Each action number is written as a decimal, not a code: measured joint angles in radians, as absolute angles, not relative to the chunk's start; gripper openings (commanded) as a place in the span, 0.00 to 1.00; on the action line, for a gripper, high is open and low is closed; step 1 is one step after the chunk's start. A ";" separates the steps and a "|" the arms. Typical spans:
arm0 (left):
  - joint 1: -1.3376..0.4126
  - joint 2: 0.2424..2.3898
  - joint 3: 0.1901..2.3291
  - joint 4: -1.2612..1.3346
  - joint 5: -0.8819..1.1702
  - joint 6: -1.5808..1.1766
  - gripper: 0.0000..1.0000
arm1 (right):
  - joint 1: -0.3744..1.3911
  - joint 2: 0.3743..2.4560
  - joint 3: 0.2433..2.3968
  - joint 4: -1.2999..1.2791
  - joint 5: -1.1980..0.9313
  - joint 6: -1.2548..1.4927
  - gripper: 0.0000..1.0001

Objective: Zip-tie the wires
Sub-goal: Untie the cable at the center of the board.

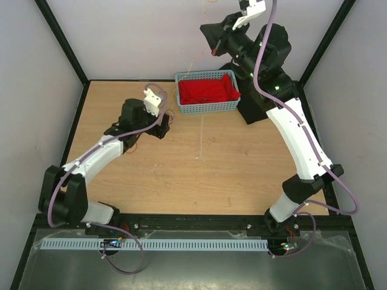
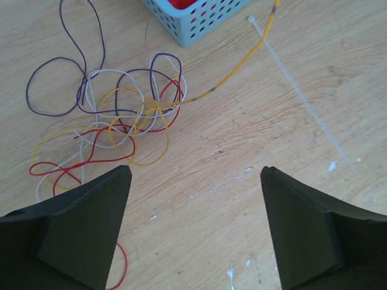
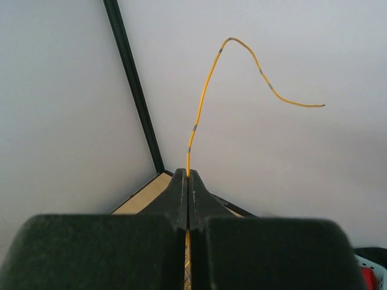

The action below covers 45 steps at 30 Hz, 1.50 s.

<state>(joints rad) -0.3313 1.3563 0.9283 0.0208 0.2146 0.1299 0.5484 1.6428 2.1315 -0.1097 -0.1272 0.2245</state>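
Note:
The wires (image 2: 124, 112) lie in a loose tangle of purple, yellow, red and white loops on the wooden table, under and around my left gripper (image 2: 195, 172). That gripper is open, with only bare wood between its fingers. One yellow wire (image 2: 233, 69) rises out of the tangle toward the basket. My right gripper (image 3: 188, 174) is raised high at the back (image 1: 215, 49) and is shut on this yellow wire (image 3: 205, 84), whose free end curls above the fingertips. The zip tie (image 2: 302, 96) lies flat and straight on the table to the right of the tangle, touching nothing.
A blue perforated basket (image 1: 207, 107) holding a red cloth (image 1: 205, 89) stands at the back centre of the table. Its corner (image 2: 193, 27) shows just beyond the wires. Grey walls with black frame posts (image 3: 136, 96) enclose the table.

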 measured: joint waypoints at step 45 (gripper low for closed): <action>-0.116 1.363 1.133 0.213 -0.021 0.254 0.00 | 0.294 1.386 1.688 -0.103 -0.002 0.166 0.00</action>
